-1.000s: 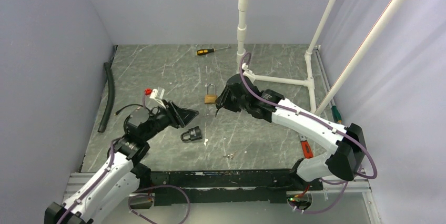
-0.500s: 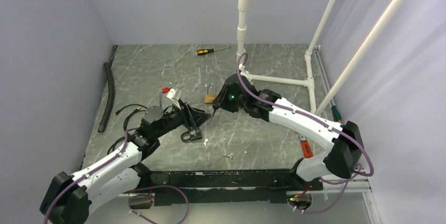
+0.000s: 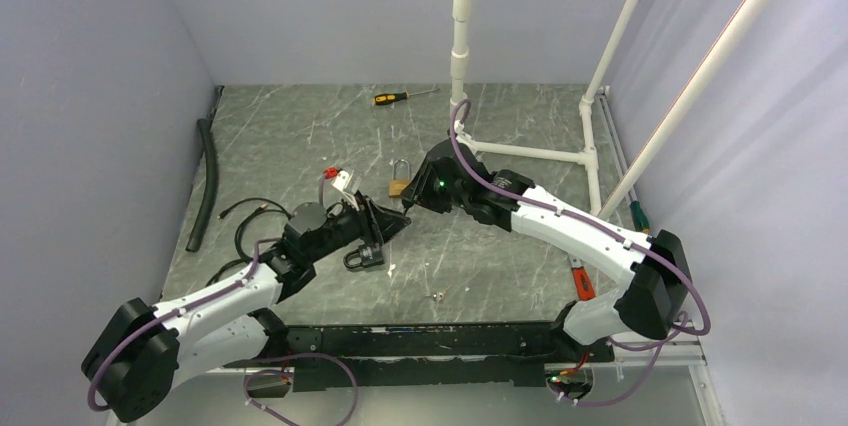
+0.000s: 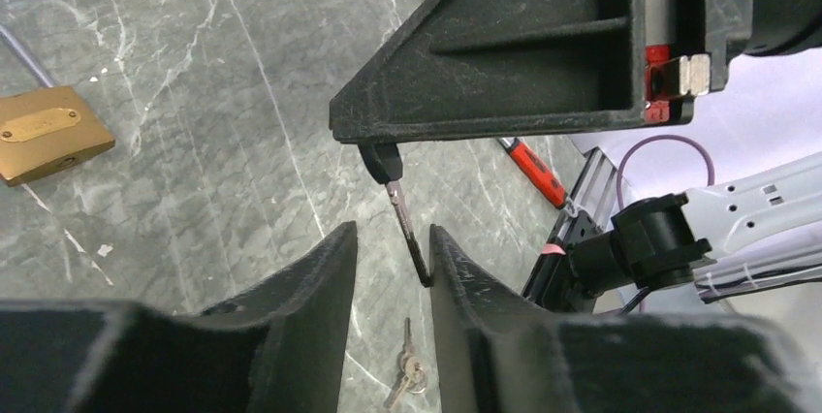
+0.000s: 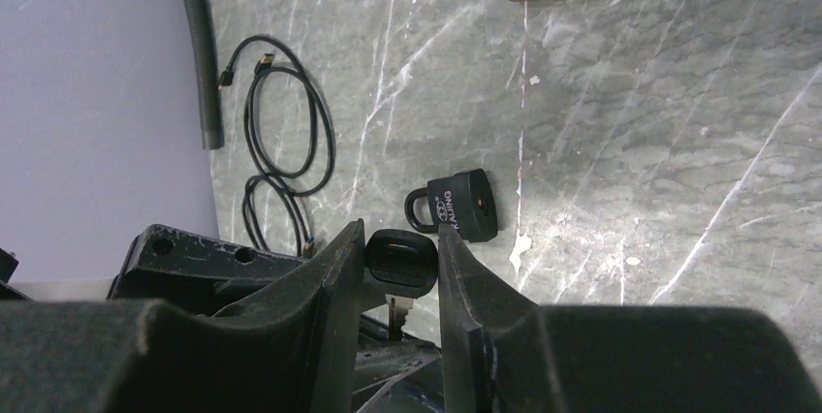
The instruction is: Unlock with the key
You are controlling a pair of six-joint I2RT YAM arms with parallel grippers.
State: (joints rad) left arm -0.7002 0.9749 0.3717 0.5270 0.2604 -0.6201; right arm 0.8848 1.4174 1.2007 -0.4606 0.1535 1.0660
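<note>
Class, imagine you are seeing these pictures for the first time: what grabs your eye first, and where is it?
The two hands, tip to tip at the centre of the scene, stand out. The right hand pinches a black-headed key, its blade hanging between the open fingers of the left hand. Next come the black padlock, lying flat near the left hand, and the brass padlock farther back.

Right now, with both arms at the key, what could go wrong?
The key hangs by its black head from the right fingers, only its thin blade between the open left fingers; closing off-centre could twist or drop it. The black padlock lies loose and unheld, so it may slide when the key pushes in.
</note>
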